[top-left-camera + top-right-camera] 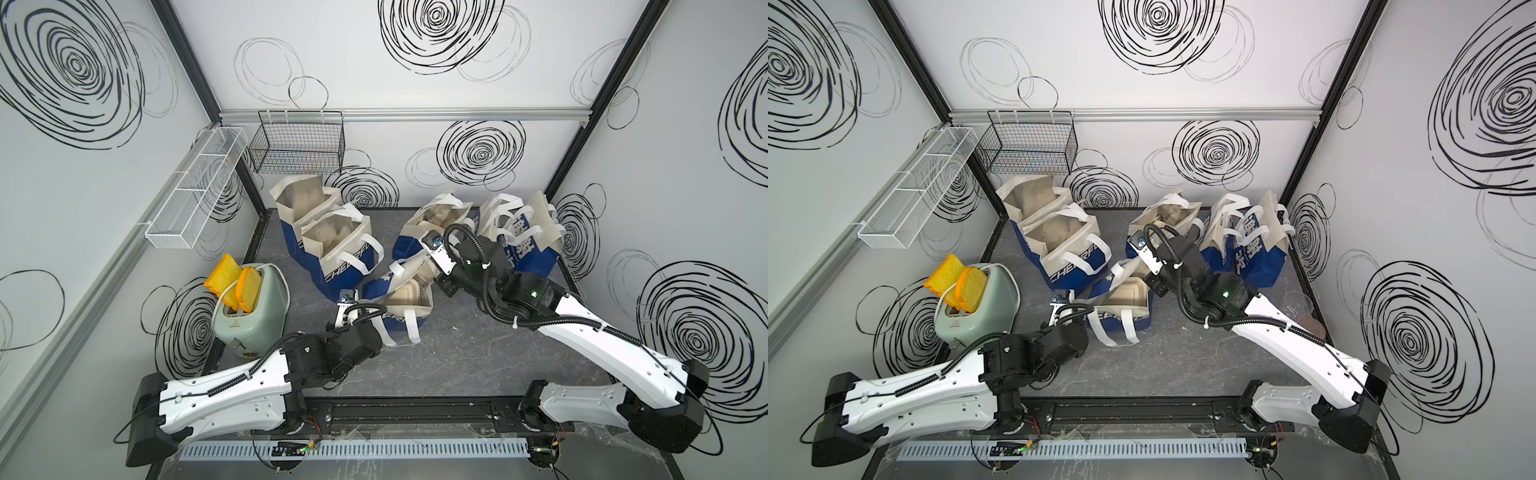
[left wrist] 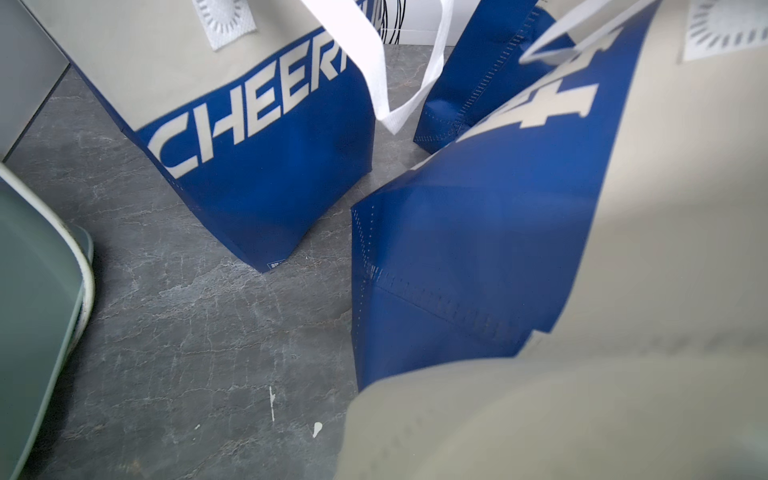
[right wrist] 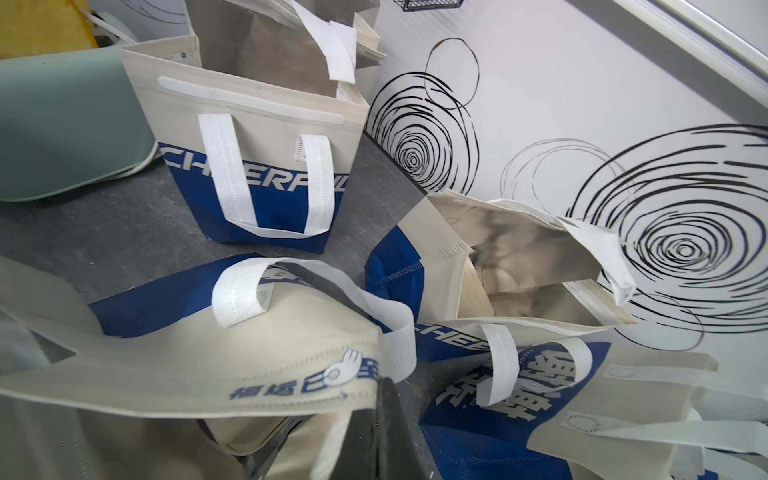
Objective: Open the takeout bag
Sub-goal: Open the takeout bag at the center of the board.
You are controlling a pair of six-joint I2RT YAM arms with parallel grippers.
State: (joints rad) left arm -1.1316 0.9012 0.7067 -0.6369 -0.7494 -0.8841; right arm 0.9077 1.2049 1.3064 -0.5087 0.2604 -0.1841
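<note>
The right gripper [image 1: 441, 283] reaches in from the right of the frame and sits just right of centre in both top views. In the right wrist view two dark fingers [image 3: 384, 419], close together, show at the bottom centre. The jaws are clamped on the beige printed rim of the takeout bag [image 3: 208, 353], which stretches off to the left of that frame.

The left gripper [image 1: 360, 308] sits just left of centre, at the opposite rim of the same bag. Its jaws are together. In the left wrist view its fingers are buried under the bag's beige wall, which rises right up to the lens in the lower right.

The takeout bag stands at the centre of the frame on the grey marbled table [image 1: 457, 357], between the two grippers. Its mouth gapes, and a pale container [image 1: 406, 293] shows inside. A white handle loop [image 1: 411, 330] hangs down its blue front.

Two open bags [image 1: 332, 241] stand up and left of centre. More bags [image 1: 519, 237] cluster at the upper right, beyond the right gripper. A mint-green toaster [image 1: 251, 309] sits at the left of the frame, with two yellow bread slices [image 1: 237, 282] poking out.
</note>
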